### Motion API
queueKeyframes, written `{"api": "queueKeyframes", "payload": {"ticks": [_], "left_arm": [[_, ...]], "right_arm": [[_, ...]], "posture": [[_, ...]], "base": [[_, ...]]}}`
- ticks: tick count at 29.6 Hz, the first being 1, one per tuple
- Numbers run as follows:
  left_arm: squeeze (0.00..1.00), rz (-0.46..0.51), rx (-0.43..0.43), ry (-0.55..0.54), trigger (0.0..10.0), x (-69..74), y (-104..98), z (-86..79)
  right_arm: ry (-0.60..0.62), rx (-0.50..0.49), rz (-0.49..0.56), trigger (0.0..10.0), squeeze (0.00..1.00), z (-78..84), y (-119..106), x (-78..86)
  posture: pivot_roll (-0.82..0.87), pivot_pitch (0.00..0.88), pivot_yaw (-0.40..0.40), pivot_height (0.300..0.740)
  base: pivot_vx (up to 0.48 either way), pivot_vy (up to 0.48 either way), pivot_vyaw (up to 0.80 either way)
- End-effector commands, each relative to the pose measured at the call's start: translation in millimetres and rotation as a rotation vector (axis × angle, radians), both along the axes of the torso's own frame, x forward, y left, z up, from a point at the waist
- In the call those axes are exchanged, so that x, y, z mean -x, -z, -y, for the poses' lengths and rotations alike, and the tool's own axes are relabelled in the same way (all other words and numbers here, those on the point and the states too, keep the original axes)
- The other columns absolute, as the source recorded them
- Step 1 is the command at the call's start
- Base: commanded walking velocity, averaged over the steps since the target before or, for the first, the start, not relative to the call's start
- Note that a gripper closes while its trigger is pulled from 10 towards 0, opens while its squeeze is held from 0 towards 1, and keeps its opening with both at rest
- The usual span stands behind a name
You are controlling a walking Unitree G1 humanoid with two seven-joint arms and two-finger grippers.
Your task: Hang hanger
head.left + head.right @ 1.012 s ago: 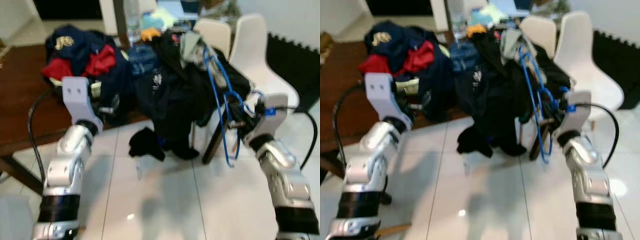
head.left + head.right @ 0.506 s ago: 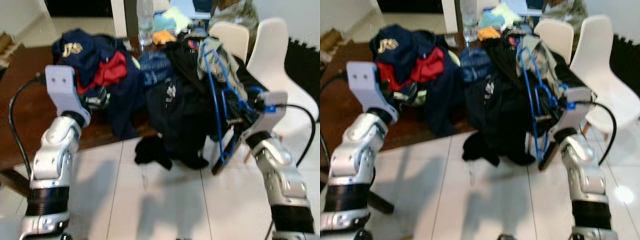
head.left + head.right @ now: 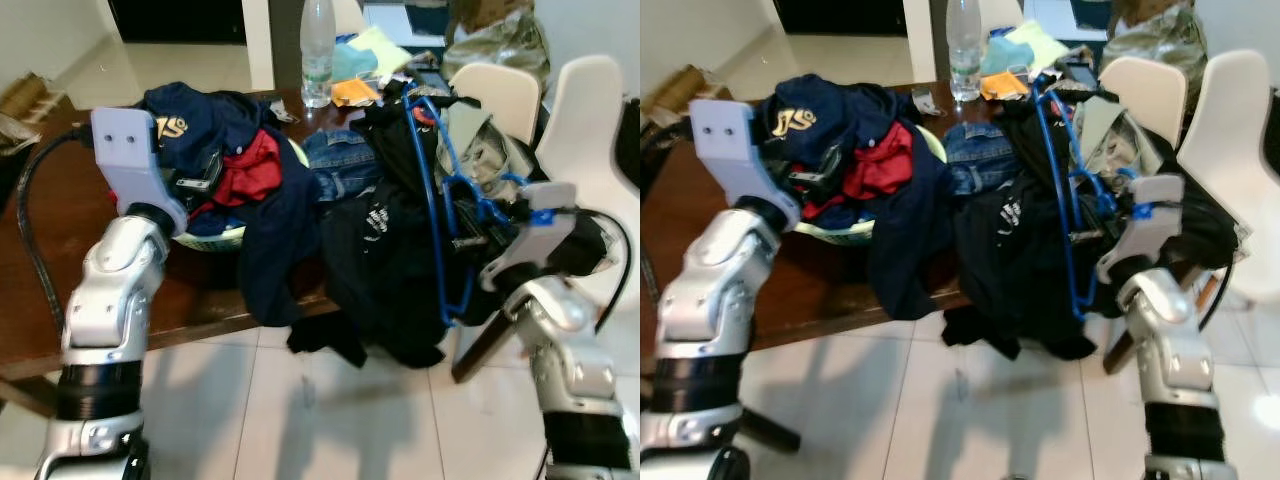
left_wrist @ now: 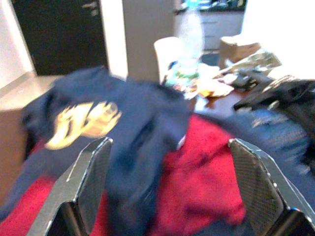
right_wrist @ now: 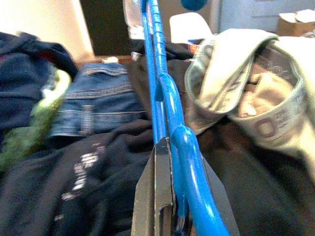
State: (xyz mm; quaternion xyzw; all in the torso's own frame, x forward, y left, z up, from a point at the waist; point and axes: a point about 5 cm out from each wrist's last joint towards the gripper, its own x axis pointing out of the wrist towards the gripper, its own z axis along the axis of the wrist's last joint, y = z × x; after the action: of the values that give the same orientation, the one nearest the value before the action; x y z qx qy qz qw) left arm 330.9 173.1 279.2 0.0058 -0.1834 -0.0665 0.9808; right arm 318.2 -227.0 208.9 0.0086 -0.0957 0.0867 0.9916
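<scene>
Gripping the blue hanger (image 5: 170, 123), the right gripper (image 5: 170, 216) has its two black fingers pressed together on the plastic bar, with almost no gap between them. From the head views the hanger stands nearly upright over the heap of dark clothes (image 3: 385, 260) at the edge of the brown table (image 3: 40, 230), with its hook near the gripper and its long side rising toward the far end of the table. The left gripper (image 4: 167, 196) is low at the pile on the robot's left side, and its fingers (image 4: 88, 182) are wide apart and hold nothing; between them lie a navy garment (image 4: 123, 128) with a yellow print and a red garment (image 4: 202, 177) under it. The yellow print looks like letters, but it is too blurred to read. A black garment has small white writing on it, which also cannot be read. A pair of blue jeans (image 5: 93, 108) lies beside the hanger, and a beige garment (image 5: 256, 98) with a patterned waistband is on its other side. A clear bottle (image 3: 316, 55) stands at the far side of the table, and two white chairs (image 3: 590, 130) stand to the right.
</scene>
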Motion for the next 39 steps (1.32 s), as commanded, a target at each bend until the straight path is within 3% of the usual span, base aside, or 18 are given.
{"api": "queueKeyframes", "payload": {"ticks": [1,12,17,23,32,39], "left_arm": [[0.00,-0.019,-0.011,-0.046,10.0,1.6,5,-5.1],[0.00,-0.046,0.007,-0.059,10.0,-2.2,11,-5.0],[0.00,-0.123,0.023,-0.172,10.0,-4.7,25,-19.0],[0.00,-0.147,0.016,-0.186,10.0,-7.8,32,-21.6],[0.00,-0.141,-0.031,-0.227,10.0,-24.2,32,-33.2],[0.00,-0.100,-0.049,-0.153,10.0,-34.6,23,-20.1]], "right_arm": [[-0.017,-0.018,0.014,10.0,0.00,-2.9,-3,0.8],[-0.031,-0.019,0.019,10.0,0.00,-5.6,-5,1.3],[-0.034,-0.006,0.010,10.0,0.00,-5.9,-4,2.7],[-0.039,-0.001,0.010,10.0,0.00,-7.5,-5,2.0],[-0.044,0.003,0.012,10.0,0.00,-9.3,-6,4.3],[-0.045,0.001,0.008,10.0,0.00,-10.9,-5,6.8]], "posture": [[0.11,0.149,0.006,0.740],[0.10,0.148,0.009,0.740],[0.10,0.152,0.003,0.740],[0.10,0.152,0.001,0.740],[0.08,0.156,0.003,0.740],[0.07,0.164,0.005,0.740]], "base": [[0.000,0.000,0.00],[0.000,0.000,0.00],[0.000,0.000,0.00],[0.000,0.000,0.00],[0.000,0.000,0.00],[0.000,0.000,0.00]]}}
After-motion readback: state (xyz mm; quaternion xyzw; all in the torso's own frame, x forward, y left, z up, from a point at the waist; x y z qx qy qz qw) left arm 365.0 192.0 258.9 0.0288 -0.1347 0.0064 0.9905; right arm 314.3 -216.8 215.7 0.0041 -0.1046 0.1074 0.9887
